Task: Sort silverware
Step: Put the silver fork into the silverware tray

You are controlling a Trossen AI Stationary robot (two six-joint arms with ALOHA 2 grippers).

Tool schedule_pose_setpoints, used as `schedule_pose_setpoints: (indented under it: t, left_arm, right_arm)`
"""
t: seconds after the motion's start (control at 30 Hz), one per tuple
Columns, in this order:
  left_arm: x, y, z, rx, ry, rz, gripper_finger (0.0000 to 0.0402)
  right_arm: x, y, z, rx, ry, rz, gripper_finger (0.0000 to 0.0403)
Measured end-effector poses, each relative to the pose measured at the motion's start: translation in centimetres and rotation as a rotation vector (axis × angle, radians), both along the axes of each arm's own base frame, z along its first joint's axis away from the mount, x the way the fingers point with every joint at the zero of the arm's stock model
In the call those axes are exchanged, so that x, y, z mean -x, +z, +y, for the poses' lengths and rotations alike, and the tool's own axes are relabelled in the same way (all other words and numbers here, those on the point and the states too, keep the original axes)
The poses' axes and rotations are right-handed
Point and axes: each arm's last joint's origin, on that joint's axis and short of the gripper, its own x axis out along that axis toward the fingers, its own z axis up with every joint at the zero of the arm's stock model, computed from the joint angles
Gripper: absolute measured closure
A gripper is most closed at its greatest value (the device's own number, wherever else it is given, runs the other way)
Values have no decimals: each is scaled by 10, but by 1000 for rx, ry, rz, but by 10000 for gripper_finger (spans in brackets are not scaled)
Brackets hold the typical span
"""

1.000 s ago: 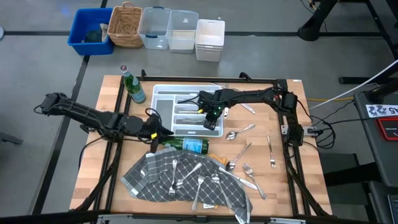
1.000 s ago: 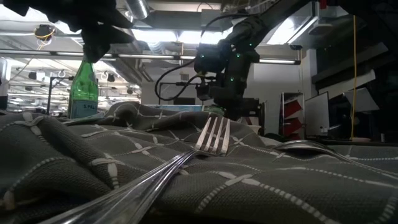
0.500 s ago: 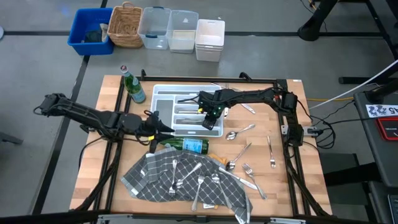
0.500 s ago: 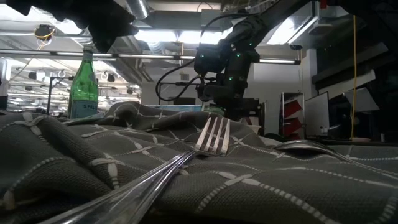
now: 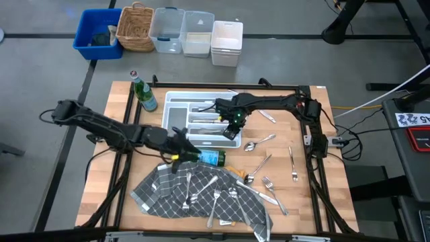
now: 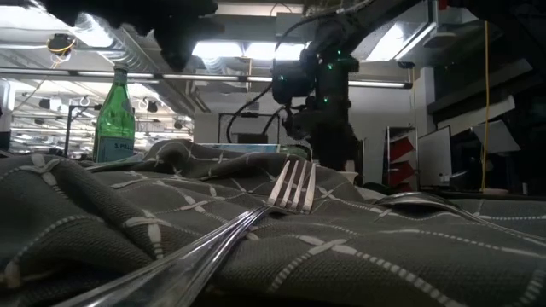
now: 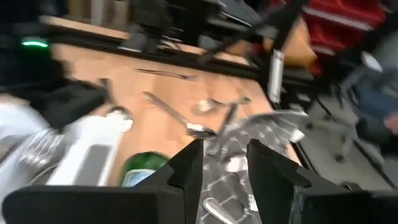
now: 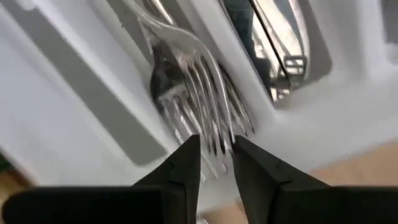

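A: How's the light?
B: Even and bright from overhead on the table [image 5: 101,195]; ceiling strip lights [image 6: 256,49] glare in the low view.
A: Sharpness?
B: Left wrist view is motion-smeared; the nearest fork [image 6: 290,189] blurs close up.
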Motion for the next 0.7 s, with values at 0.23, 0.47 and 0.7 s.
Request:
schedule_pose_setpoints:
  t: [0.23, 0.47, 0.7]
  left_arm:
    - [-28, -6, -13, -141, -262, 118, 291]
    - [-18, -23, -34, -368, -521, 317, 291]
    - [-4, -30, -55, -559, -670, 332, 291]
  right_arm:
    - [-21, 40, -2, 27, -51, -143, 306]
    - [-41, 84, 17, 38, 1, -301, 306]
    - [-53, 118, 55, 43, 91, -410, 306]
